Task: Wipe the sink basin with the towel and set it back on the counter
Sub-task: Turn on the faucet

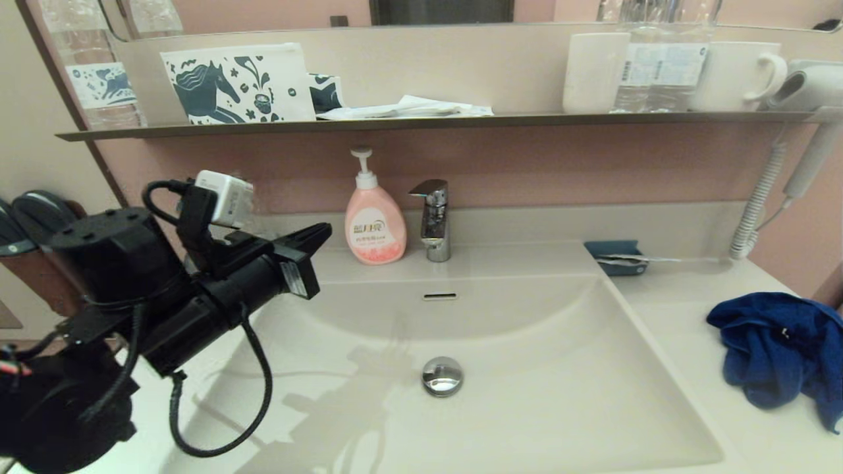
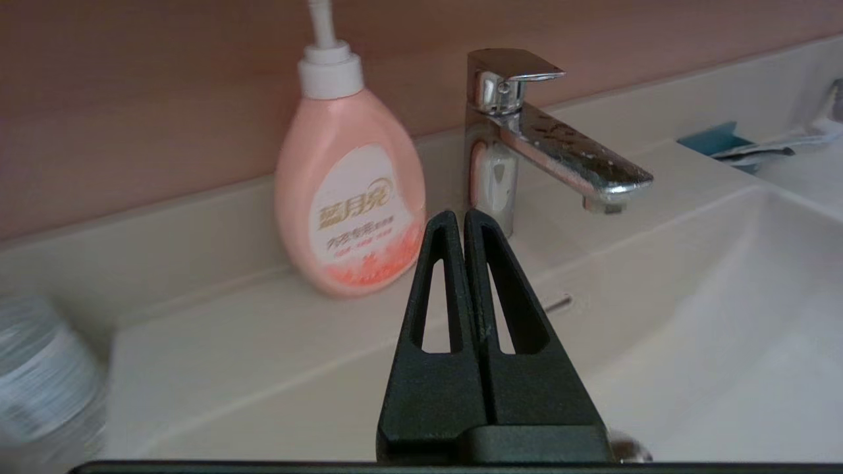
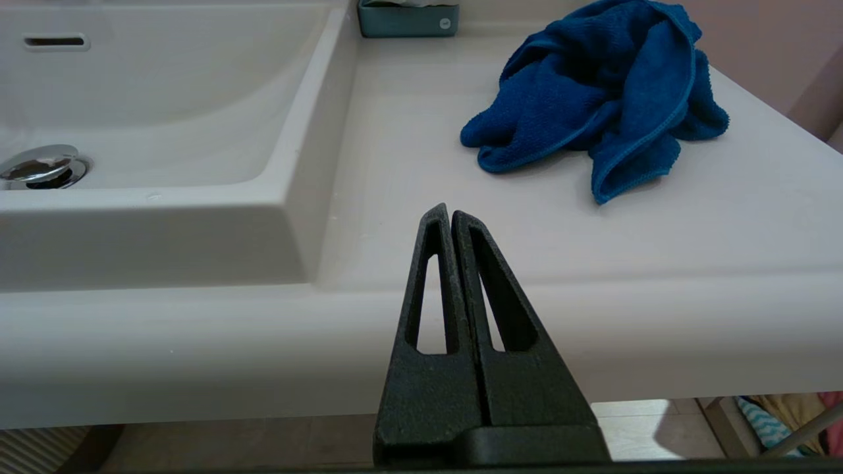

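The dark blue towel (image 1: 777, 352) (image 3: 596, 105) lies crumpled on the cream counter (image 1: 685, 316) (image 3: 408, 164) to the right of the sink basin (image 1: 540, 368) (image 3: 197, 99). A chrome drain plug (image 1: 442, 376) (image 3: 41, 166) sits in the basin's middle. My left gripper (image 1: 316, 240) (image 2: 459, 216) hangs shut and empty above the basin's far left corner, pointing toward the soap bottle. In front of the counter's front edge, below the towel's level, is my right gripper (image 3: 448, 212), shut with nothing in it; the head view does not show it.
A pink soap bottle (image 1: 374, 227) (image 2: 349, 191) and a chrome faucet (image 1: 433, 220) (image 2: 546, 145) stand behind the basin. A teal tray (image 1: 617, 257) (image 3: 408, 16) sits at the counter's back. A dark shelf (image 1: 428, 122) above carries cups, bottles and a pouch. A hair dryer (image 1: 800, 85) hangs at the right.
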